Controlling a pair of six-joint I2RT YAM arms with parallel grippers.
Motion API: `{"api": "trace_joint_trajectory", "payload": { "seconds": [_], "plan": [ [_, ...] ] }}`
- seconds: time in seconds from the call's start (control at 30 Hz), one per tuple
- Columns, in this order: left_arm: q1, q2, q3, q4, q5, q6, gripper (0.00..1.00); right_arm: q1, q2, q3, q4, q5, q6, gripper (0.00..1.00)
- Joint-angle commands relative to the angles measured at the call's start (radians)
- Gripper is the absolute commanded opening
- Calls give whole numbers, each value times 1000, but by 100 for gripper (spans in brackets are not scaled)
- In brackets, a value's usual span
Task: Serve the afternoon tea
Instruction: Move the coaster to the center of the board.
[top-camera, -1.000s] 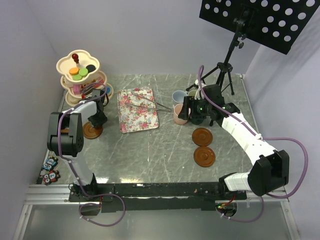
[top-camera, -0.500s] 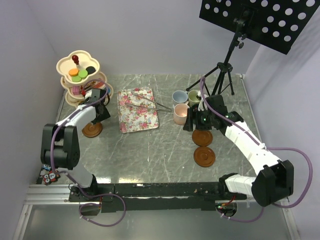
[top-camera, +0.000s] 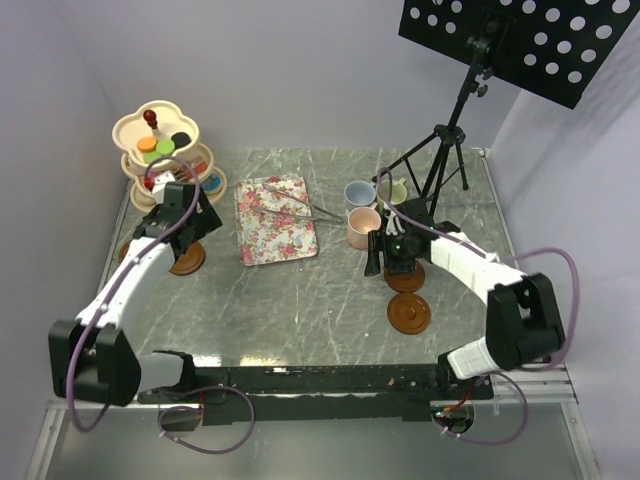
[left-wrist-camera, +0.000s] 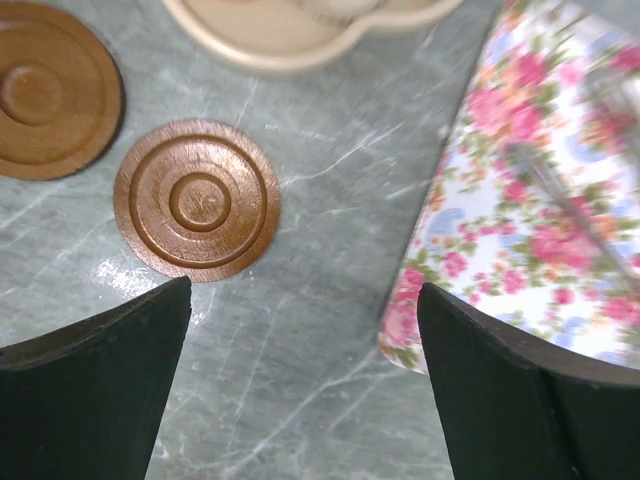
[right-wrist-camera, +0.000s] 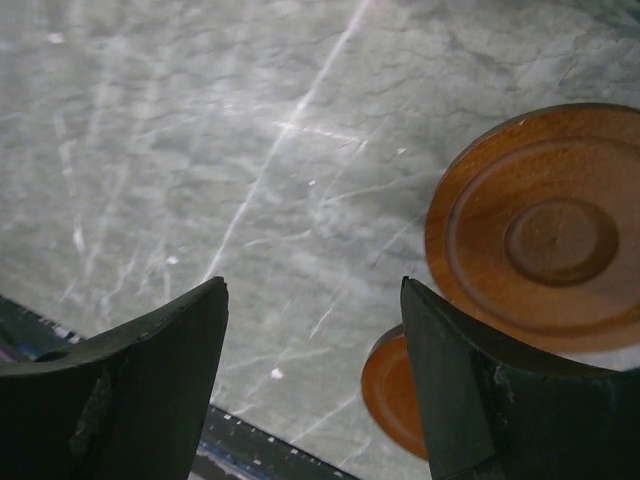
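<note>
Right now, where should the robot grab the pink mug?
By its rim, from above. The pink mug stands upright with its mouth open, so one finger can go inside and one outside. Take the near wall, because the light blue mug crowds the far side.

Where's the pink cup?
In the top view, the pink mug stands right of centre, on the near side of the light blue mug and right of the floral tray.

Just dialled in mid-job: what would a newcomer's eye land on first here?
The cream three-tier stand, loaded with colourful toy cakes, stands out at the far left corner. The floral tray lies beside it to the right, then a cluster of mugs. Two brown saucers sit nearer on the right.
</note>
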Motion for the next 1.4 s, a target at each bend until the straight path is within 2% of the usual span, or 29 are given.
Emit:
{"api": "trace_joint_trajectory", "payload": {
  "seconds": [0.0,0.17,0.33,0.5,0.63,0.97,1.07,1.2,1.37],
  "plan": [
    [-4,-123,0,-25,-30,-21,100,-8,84,59,60,54,-12,75],
    [-4,-219,0,-62,-53,-29,100,-8,107,20,89,129,7,73],
    [-4,-266,3,-82,-53,-30,100,-7,98,20,98,212,13,76],
    [-4,-293,20,-82,-62,-37,100,-16,176,43,82,261,13,78],
    [-4,-316,43,-80,-81,-23,100,-16,216,51,85,243,7,77],
    [-4,-329,66,-103,-93,11,100,27,288,103,52,86,-18,73],
    [-4,-326,66,-102,-93,22,100,89,294,108,54,32,-19,72],
    [-4,-322,64,-102,-93,28,100,240,334,164,43,-32,-48,72],
    [-4,-324,56,-89,-72,37,100,376,463,336,66,-147,-42,72]
  ]
}}
